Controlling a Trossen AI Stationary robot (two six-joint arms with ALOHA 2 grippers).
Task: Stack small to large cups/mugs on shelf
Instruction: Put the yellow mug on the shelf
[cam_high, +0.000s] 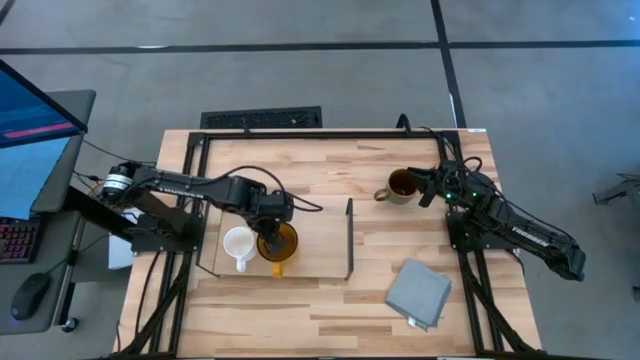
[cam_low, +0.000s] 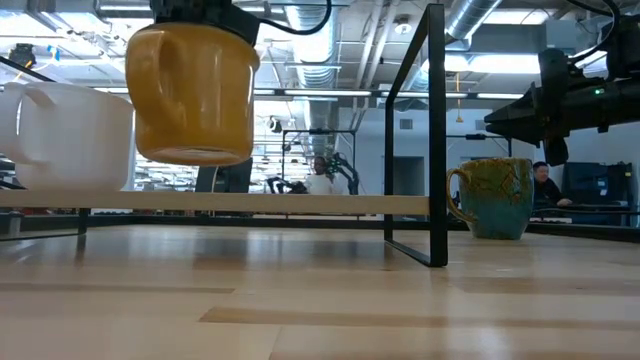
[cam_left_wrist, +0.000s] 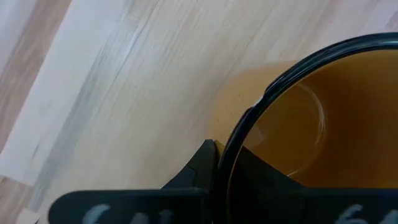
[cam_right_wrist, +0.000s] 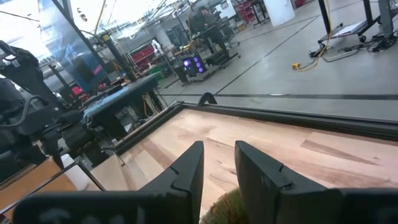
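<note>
The left gripper (cam_high: 272, 240) is clamping the rim of the amber mug (cam_low: 192, 92), holding it just clear of the shelf (cam_low: 300, 203), right beside the white mug (cam_low: 68, 135), which is sitting on the board. The right gripper (cam_high: 432, 186) is hovering with its fingers (cam_right_wrist: 186, 169) slightly apart beside the olive mug (cam_low: 493, 197), which is standing on the desk (cam_high: 380, 290) well right of the shelf.

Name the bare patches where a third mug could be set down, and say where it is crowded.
Free: the shelf board between the amber mug and its black upright end, and tabletop between that end and the grey cloth. Crowded: the shelf's other end, where the white mug stands beside the amber mug held above the board by the left gripper; the right gripper hovers by the olive mug.
</note>
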